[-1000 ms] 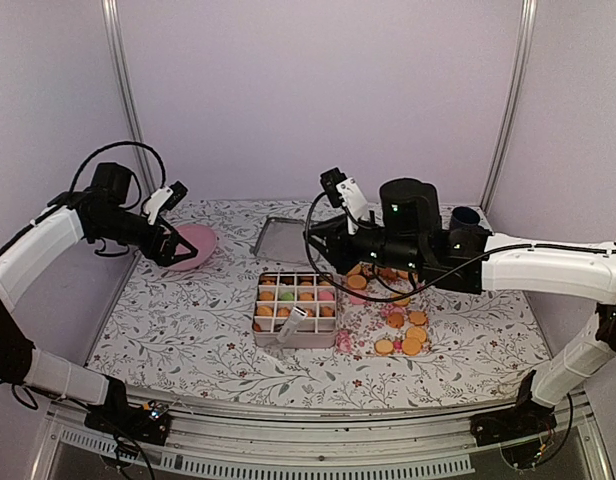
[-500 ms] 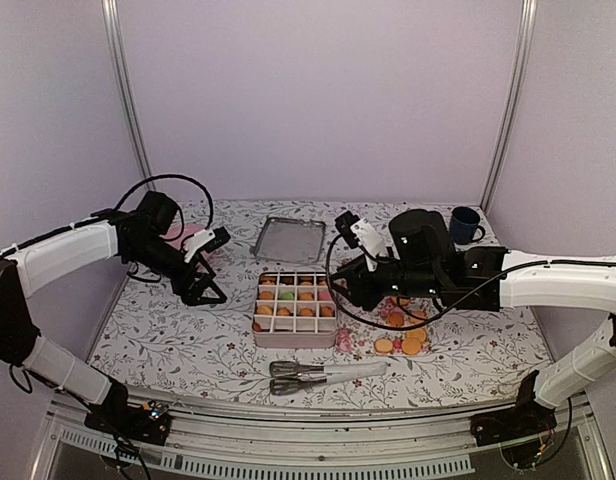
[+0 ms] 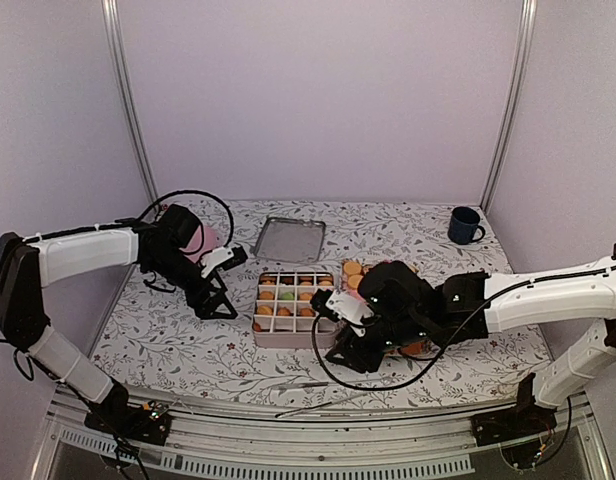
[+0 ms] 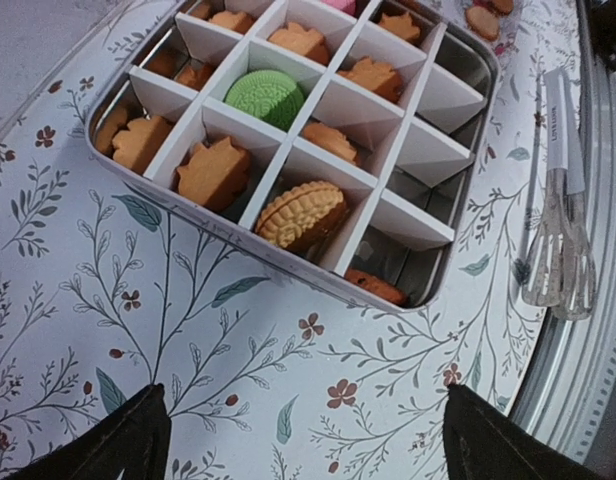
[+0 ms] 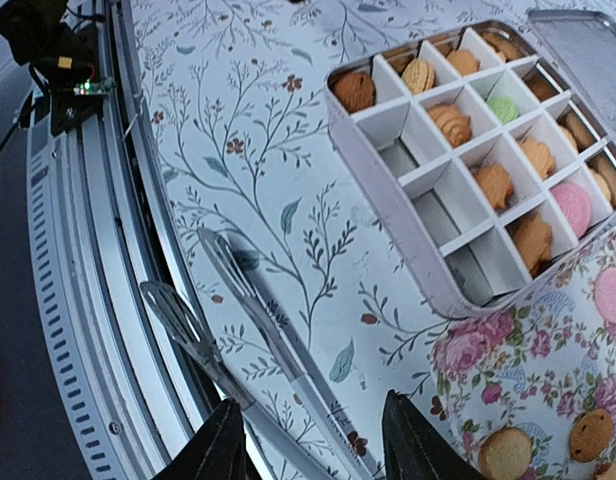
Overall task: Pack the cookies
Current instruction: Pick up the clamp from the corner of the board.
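The cookies lie partly in a white divided tin (image 3: 294, 336) at mid-table, among them a green one (image 4: 265, 97) and a pink one (image 5: 573, 207). More loose cookies (image 3: 353, 270) rest on a rose-patterned mat (image 5: 508, 350) right of the tin; my right arm hides most of them. My left gripper (image 3: 216, 300) hovers open just left of the tin, its jaws (image 4: 308, 450) wide apart over bare cloth. Low at the tin's front right corner, my right gripper (image 3: 346, 350) is open (image 5: 313, 450), and the handle of metal tongs (image 5: 258, 320) lies on the table below its fingers.
The tongs (image 3: 308, 392) lie along the table's front edge, tips pointing left over the metal rail. The tin's lid (image 3: 288, 238) sits behind it. A pink plate (image 3: 200, 240) is at the back left and a blue mug (image 3: 464, 224) at the back right.
My right arm dropped from above the mat down to the front, and its jaws widened. The tongs went from beside the tin to the front edge. My left arm moved right toward the tin.
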`<move>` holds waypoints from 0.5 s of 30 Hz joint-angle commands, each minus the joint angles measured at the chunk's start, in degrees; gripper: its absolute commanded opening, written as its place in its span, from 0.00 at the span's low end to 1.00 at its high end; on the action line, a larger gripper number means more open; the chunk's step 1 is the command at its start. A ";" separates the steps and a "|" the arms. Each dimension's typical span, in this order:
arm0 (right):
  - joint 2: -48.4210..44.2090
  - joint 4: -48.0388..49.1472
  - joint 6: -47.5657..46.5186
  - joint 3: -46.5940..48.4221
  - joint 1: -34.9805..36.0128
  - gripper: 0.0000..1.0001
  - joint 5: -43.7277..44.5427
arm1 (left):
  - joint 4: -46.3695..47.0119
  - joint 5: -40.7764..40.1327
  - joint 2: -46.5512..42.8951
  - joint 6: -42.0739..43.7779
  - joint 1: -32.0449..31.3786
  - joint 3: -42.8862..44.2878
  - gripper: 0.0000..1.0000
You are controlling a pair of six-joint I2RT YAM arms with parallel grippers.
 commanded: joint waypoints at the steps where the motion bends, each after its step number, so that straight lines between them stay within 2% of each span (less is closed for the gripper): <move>1: -0.22 -4.21 -0.38 -3.26 2.15 0.49 -0.65 | 2.42 -1.76 1.06 0.04 -1.94 0.41 0.95; 7: 1.50 -4.53 -3.12 -5.99 2.71 0.50 -3.59 | 3.88 -1.30 5.65 -0.24 -3.35 2.60 0.92; 15: 7.92 -5.80 -8.91 -3.83 2.61 0.49 -2.12 | 4.90 -1.72 8.73 -1.12 -5.24 4.57 0.92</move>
